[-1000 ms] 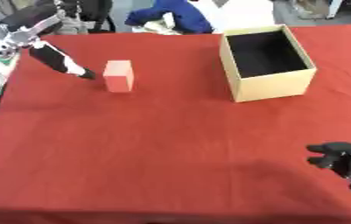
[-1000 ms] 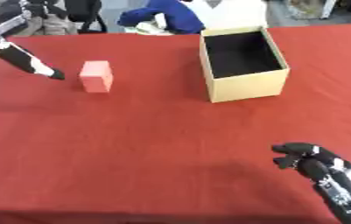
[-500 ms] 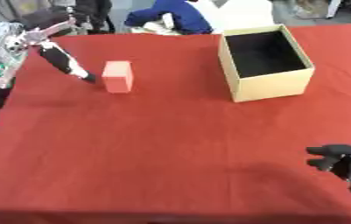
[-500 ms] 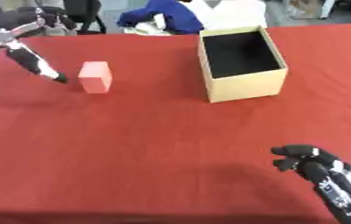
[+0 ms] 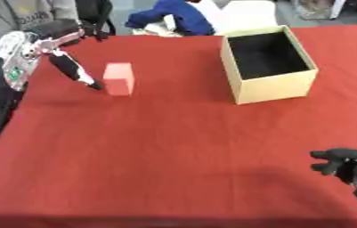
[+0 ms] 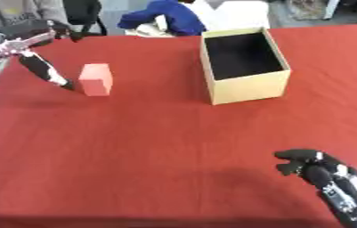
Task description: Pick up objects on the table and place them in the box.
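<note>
A salmon-pink block (image 5: 119, 79) stands upright on the red table (image 5: 173, 147), left of centre. My left hand (image 5: 73, 69) reaches in from the upper left with straight dark fingers, their tips just left of the block, holding nothing. The open tan cardboard box (image 5: 268, 64) sits at the upper right, its dark inside showing nothing. My right hand (image 6: 310, 165) hangs above the table at the lower right corner with fingers mostly open, holding nothing.
Beyond the table's far edge lie a blue garment (image 5: 168, 15), a white box (image 5: 243, 11) and a dark chair (image 5: 94, 13). Red cloth stretches bare between the block, the box and the front edge.
My left hand has moved right and a little down, closing the gap to the pink block's left side. The block, box and right hand stay put.
</note>
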